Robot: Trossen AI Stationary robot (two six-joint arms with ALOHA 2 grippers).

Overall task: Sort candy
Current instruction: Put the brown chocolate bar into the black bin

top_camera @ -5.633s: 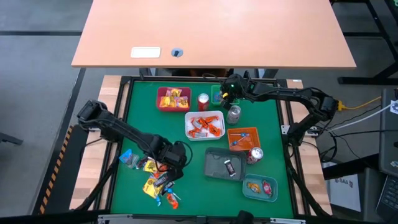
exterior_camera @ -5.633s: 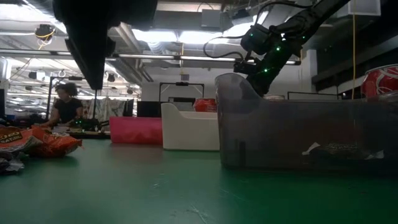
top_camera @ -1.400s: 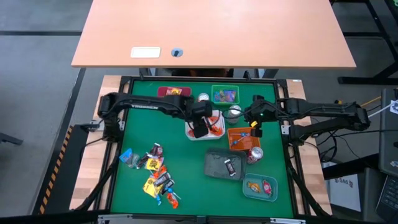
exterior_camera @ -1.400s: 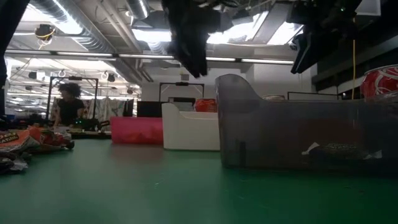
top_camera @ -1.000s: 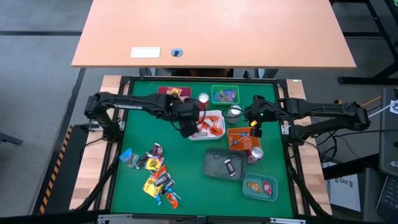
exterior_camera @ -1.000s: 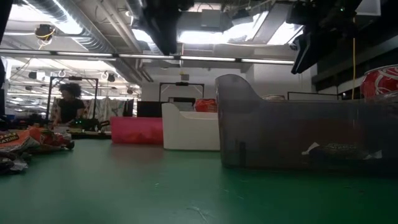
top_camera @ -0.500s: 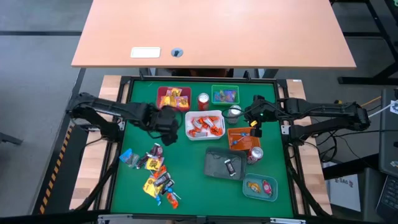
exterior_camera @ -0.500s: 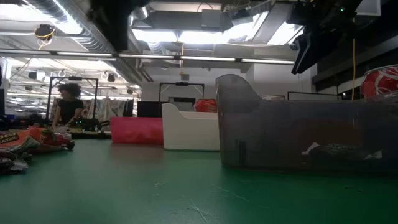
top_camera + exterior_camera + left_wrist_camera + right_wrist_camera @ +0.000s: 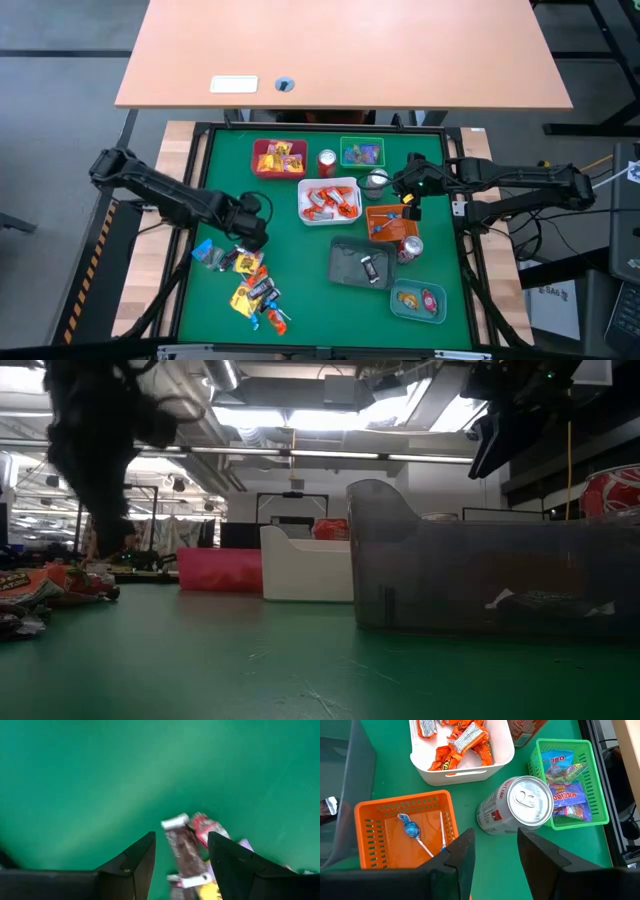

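Now left gripper (image 9: 181, 851), fingers apart and empty, hovers above the dark candy (image 9: 184, 856); crowded neighbours risk a double pick.

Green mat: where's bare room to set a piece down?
Free: the mat between the loose candy pile and the grey tray, and along the mat's left edge beside the red tray. Crowded: the tray cluster around the white tray and cans.
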